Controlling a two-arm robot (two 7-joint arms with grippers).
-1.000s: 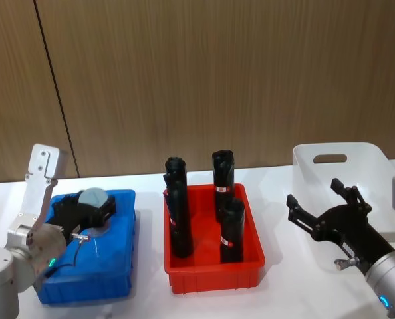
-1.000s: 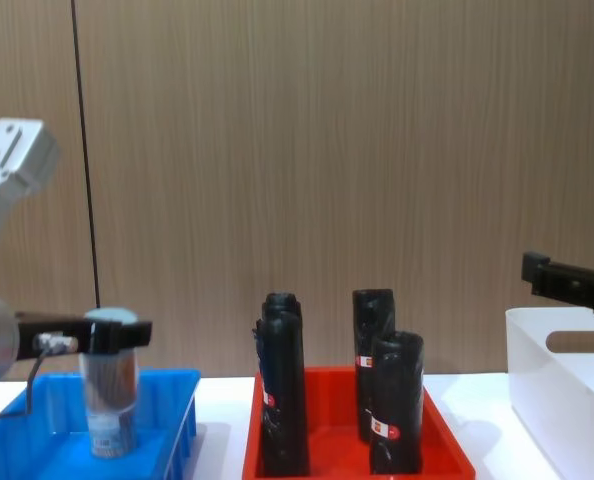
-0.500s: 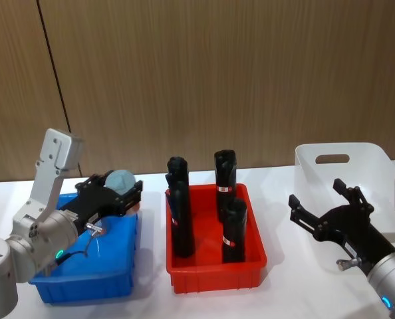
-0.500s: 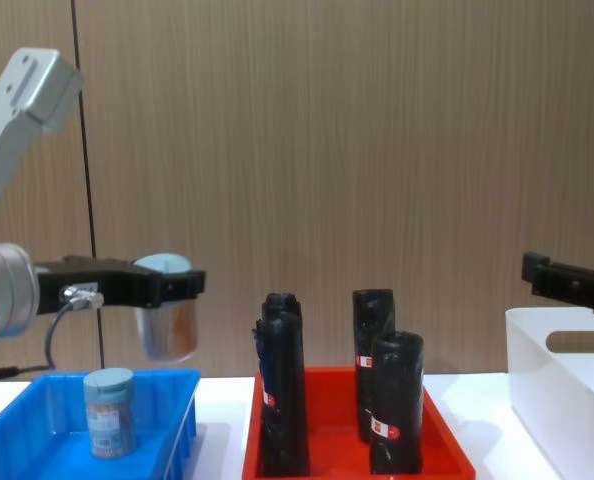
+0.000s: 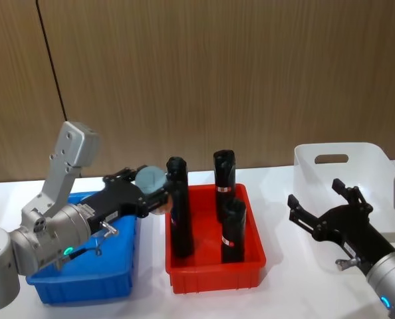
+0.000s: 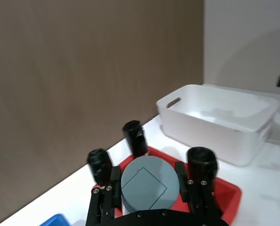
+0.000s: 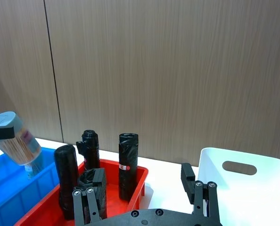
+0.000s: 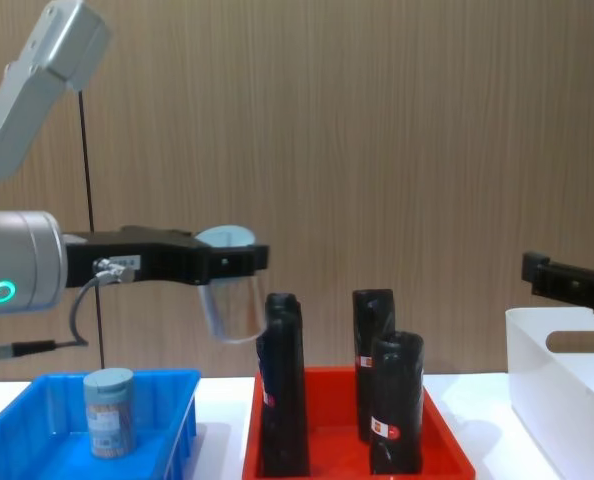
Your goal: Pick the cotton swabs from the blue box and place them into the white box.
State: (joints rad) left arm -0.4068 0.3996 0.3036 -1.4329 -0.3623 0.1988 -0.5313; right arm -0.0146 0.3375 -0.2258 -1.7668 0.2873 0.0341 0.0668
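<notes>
The small clear plastic cylinder of cotton swabs with a pale blue-grey round lid (image 8: 227, 300) is probably very light, with a stiff but thin, smooth wall. A moderate squeeze should carry it, though it could slip or swing in the grip, and the lid might pop off if it were knocked. The safest hold looks to be across the body just under the lid. That is where the left gripper (image 8: 232, 262) has it: its black fingers (image 6: 112, 186) are closed on either side of the cylinder, with the lid (image 6: 144, 182) showing between them. The held cylinder hangs tilted in the air, well above the bench. It is over the gap between the right rim of the shallow bright blue plastic tray (image 5: 84, 279) and the left rim of the red plastic tray (image 5: 214, 276), close beside the top of the nearest tall black wrapped roll (image 8: 282, 390). Whether it touches that roll cannot be told. Pale swab sticks (image 7: 22, 141) show packed inside its clear wall. A second, similar cylinder (image 8: 108, 410) stands upright in the blue tray. The white plastic bin with an oval handle cut-out (image 5: 370, 166) sits at the bench's right end, well apart from the held cylinder. The right gripper (image 5: 314, 191) hovers just in front of it with its fingers spread wide and holding nothing.
</notes>
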